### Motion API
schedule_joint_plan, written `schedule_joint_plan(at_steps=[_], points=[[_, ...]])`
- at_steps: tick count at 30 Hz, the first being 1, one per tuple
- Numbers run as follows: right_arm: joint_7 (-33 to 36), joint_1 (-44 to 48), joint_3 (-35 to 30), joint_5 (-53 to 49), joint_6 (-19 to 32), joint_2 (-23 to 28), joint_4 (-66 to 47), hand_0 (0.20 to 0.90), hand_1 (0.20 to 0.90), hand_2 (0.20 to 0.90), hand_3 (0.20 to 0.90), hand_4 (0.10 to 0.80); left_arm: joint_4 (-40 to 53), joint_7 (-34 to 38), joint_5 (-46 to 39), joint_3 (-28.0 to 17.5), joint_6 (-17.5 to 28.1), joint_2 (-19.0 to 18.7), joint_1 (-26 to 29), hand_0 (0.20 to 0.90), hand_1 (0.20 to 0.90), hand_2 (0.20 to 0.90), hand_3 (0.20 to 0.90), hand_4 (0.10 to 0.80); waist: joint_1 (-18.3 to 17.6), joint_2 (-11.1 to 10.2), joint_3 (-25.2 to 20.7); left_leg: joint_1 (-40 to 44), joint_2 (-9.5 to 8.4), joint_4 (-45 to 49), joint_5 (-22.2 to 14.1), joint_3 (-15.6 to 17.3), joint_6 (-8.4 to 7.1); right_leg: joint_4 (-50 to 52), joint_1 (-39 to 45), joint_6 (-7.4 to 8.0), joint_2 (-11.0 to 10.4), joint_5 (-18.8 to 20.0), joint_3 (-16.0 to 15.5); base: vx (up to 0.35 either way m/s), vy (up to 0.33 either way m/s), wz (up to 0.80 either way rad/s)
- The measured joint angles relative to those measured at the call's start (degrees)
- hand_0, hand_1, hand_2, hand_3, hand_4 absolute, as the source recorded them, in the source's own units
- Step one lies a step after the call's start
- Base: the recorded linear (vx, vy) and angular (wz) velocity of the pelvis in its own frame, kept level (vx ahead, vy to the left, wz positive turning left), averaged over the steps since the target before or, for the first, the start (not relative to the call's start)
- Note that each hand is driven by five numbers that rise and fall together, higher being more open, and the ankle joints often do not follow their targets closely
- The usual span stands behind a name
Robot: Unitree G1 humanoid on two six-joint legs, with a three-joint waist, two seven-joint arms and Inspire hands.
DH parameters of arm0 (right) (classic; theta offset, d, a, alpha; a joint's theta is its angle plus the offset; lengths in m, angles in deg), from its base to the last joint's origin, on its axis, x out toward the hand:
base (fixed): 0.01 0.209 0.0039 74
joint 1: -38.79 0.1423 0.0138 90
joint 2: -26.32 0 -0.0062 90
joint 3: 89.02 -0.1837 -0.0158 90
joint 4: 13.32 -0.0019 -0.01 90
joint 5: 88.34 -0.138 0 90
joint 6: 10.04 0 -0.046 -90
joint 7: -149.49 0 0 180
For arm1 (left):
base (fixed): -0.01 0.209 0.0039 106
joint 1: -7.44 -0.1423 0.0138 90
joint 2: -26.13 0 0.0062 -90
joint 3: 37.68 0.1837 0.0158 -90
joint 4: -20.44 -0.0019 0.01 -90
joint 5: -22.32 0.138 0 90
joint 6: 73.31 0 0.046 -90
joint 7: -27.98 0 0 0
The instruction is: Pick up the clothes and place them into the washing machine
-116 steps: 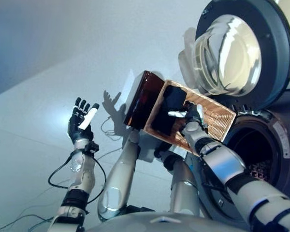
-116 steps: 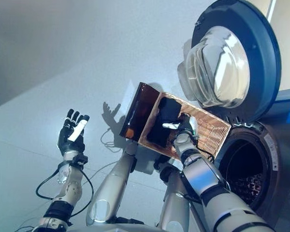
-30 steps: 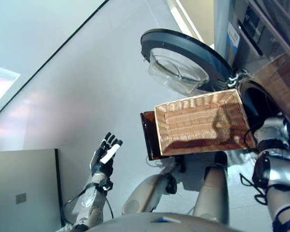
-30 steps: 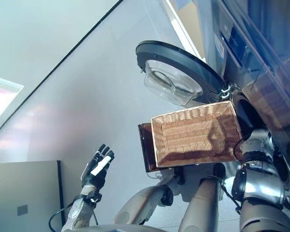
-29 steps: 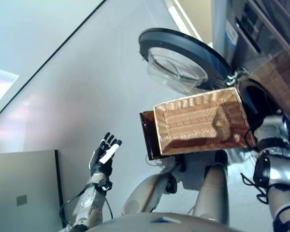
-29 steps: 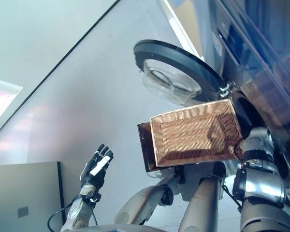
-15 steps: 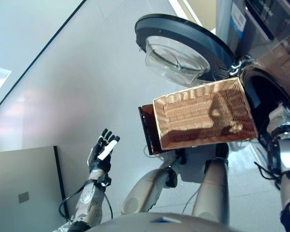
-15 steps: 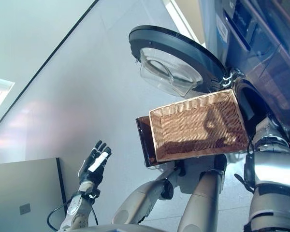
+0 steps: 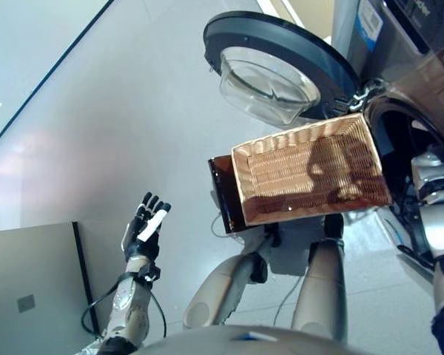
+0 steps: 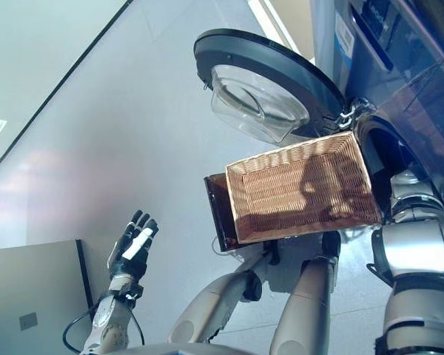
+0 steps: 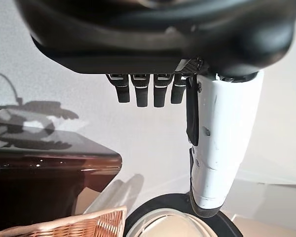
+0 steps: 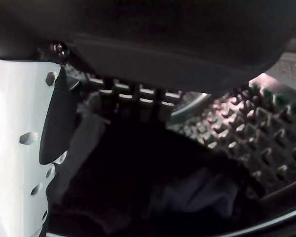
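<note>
Pale glossy floor [image 9: 118,111]; washing machine [image 9: 399,66], round door [image 9: 281,66] swung open. Wicker basket [image 9: 311,170]: empty, between both robot hands. Left robot hand [image 9: 144,229]: fingers straight, released, well apart from basket. Right robot hand [image 12: 19,148]: inside drum [image 12: 246,138], fingers relaxed, just above dark clothes [image 12: 153,197] lying there.

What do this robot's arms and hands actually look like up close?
The arms are smooth silver-grey shells with dark bands at the joints. Each ends in a dark, human-like hand: the left hand shows slim black fingers and a white cover on its thumb. The right hand has the same black body, short dark fingers and a white thumb cover with small round dimples.
</note>
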Motion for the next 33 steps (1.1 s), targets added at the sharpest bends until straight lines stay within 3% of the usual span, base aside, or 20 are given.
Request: schedule_joint_plan(at_steps=[5, 7, 13, 15, 22, 30, 33], points=[[-0.23, 0.12, -2.02, -4.83, 2.3, -0.19, -0.11, 0.9, 0.9, 0.9, 0.9, 0.8, 0.05, 0.0, -0.02, 0.02, 0.11, -0.08, 0.27, 0.9, 0.9, 0.9, 0.9, 0.8, 0.35, -0.54, 0.44, -1.12, 0.26, 2.92, -0.75, 0.01, 1.2, 1.81, -0.53, -1.09, 0.03, -0.75, 0.1, -0.016, -0.035, 0.04], [-1.78, 0.03, -5.11, -10.95, 4.65, -0.62, -0.04, 0.9, 0.9, 0.9, 0.9, 0.8, -0.15, 0.42, -0.02, 0.18, 0.16, -0.2, 0.55, 0.9, 0.9, 0.9, 0.9, 0.8, 0.85, -1.92, 1.44, -2.56, 0.19, 6.91, -2.56, -0.03, 1.65, 4.54, -1.56, -0.47, -0.55, -2.86, 0.91, 0.072, -0.077, 0.08], [-5.0, -2.98, -17.34, -30.87, 12.52, -5.5, -5.27, 0.9, 0.9, 0.9, 0.9, 0.8, 0.36, 1.49, 0.24, 0.14, 0.58, -0.47, 0.53, 0.9, 0.9, 0.9, 0.9, 0.8, 1.27, -6.11, 3.25, -6.23, 1.17, 12.88, -4.82, 0.1, 1.04, 8.65, -4.31, -2.74, 0.25, -3.95, 1.14, -0.003, -0.03, 0.04], [-6.21, -3.83, -19.38, -37.32, 14.97, -8.27, -5.87, 0.9, 0.9, 0.9, 0.9, 0.8, 0.37, 1.61, 0.7, 0.21, 0.59, -0.48, 0.43, 0.9, 0.9, 0.9, 0.9, 0.8, 1.32, -7.01, 3.71, -6.51, 1.49, 14.01, -5.41, -0.05, 0.76, 9.06, -4.19, -3.19, 0.35, -4.21, 0.91, 0.0, 0.0, 0.0], [-13.67, -8.63, -26.27, -58.11, 25.76, -20.23, -15.19, 0.9, 0.9, 0.9, 0.9, 0.8, 0.46, 2.39, 1.57, -0.11, 0.9, -0.34, 1.55, 0.9, 0.9, 0.9, 0.9, 0.8, 1.23, -7.12, 3.51, -8.08, 2.27, 16.97, -6.85, 0.12, 0.26, 10.76, -5.22, -4.03, 0.99, -4.78, 0.92, 0.005, 0.001, -0.01], [-15.46, -12.06, -25.95, -60.75, 29.6, -26.36, -18.23, 0.9, 0.9, 0.9, 0.9, 0.8, 0.31, 2.74, 1.22, -0.21, 1.03, 0.08, 1.52, 0.9, 0.9, 0.9, 0.9, 0.8, 1.45, -7.32, 3.0, -8.36, 2.78, 18.12, -7.2, -0.5, -0.38, 11.93, -4.97, -4.71, 1.12, -5.58, 0.09, -0.002, -0.005, 0.02], [-15.85, -14.98, -24.46, -60.43, 29.53, -29.06, -18.3, 0.9, 0.9, 0.9, 0.9, 0.8, -0.1, 3.35, 1.25, -0.43, 1.07, 0.17, 1.54, 0.9, 0.9, 0.9, 0.9, 0.8, 1.45, -8.66, 2.11, -8.43, 3.16, 18.43, -7.27, -0.79, -0.73, 12.22, -4.91, -4.97, 1.34, -5.71, -0.19, -0.006, -0.011, 0.01]])
